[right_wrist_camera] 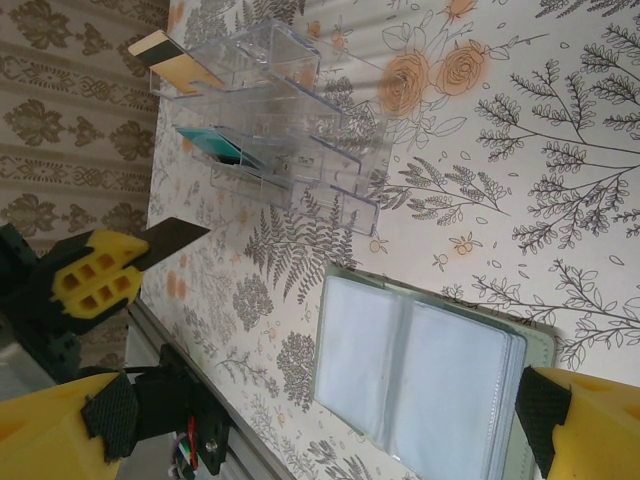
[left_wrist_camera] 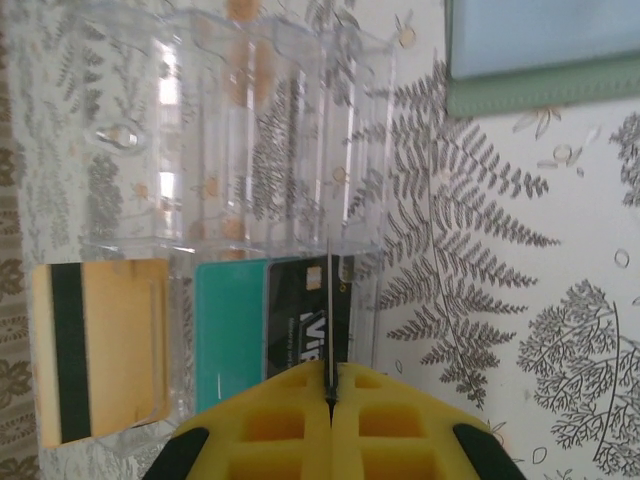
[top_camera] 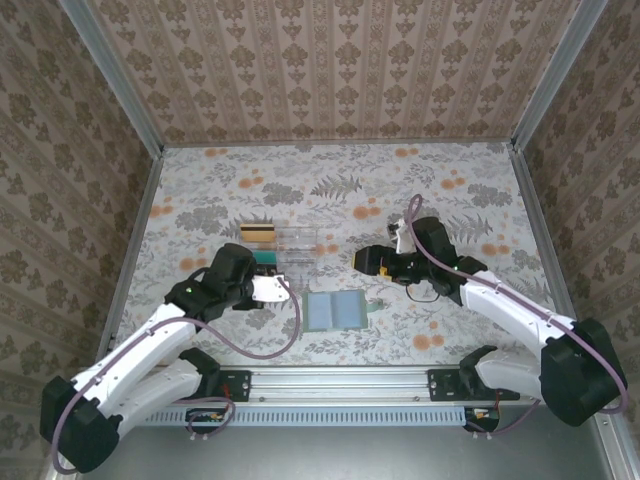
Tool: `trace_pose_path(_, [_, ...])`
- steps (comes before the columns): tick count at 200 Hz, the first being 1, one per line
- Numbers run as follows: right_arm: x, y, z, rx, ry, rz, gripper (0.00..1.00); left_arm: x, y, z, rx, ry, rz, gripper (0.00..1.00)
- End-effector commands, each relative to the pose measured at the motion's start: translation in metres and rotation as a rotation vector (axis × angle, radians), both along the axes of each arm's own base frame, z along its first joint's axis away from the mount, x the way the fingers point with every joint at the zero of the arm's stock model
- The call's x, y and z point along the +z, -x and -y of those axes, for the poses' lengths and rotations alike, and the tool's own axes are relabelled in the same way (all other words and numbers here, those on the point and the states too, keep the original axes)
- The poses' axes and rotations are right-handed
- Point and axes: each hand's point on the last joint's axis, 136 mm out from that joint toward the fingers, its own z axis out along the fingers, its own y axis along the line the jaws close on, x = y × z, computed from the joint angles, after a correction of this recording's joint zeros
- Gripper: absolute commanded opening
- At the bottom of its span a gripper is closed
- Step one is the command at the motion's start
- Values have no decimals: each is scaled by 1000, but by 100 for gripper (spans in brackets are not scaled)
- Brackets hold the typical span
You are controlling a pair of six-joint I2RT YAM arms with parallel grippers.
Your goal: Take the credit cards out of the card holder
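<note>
Left gripper [left_wrist_camera: 330, 395] clenched a thin dark plastic credit card [right_wrist_camera: 175, 238] edge-on, pointing into the clear plastic compartment tray [left_wrist_camera: 250, 130] dead ahead; right gripper [top_camera: 372, 260] gaped empty.

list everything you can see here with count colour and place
tray: 1, clear, mid table, beyond the wallet
gold card: 1, gold with a dark stripe, at the tray's left end
teal card: 1, teal, in a tray slot
black card: 1, black with white lettering, beside the teal card in the tray
dark card: 1, dark, pinched in the left claw
wallet: 1, sage green with pale blue sleeves, lying open near the front edge
table: 1, grey and orange floral pattern, under everything
left claw: 1, yellow, shut on the dark card, by the tray
right claw: 1, yellow and black, open, right of the tray
</note>
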Motion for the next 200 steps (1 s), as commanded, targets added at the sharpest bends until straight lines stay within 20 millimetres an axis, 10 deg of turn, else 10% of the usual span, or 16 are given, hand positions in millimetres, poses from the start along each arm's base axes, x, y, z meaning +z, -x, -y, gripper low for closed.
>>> trace_pose_path(1, [11, -5, -4, 29, -7, 16, 100, -11, -3, 0, -59, -24, 16, 0])
trace_pose_path(200, [2, -10, -15, 65, -54, -8, 100, -38, -46, -15, 11, -21, -16, 0])
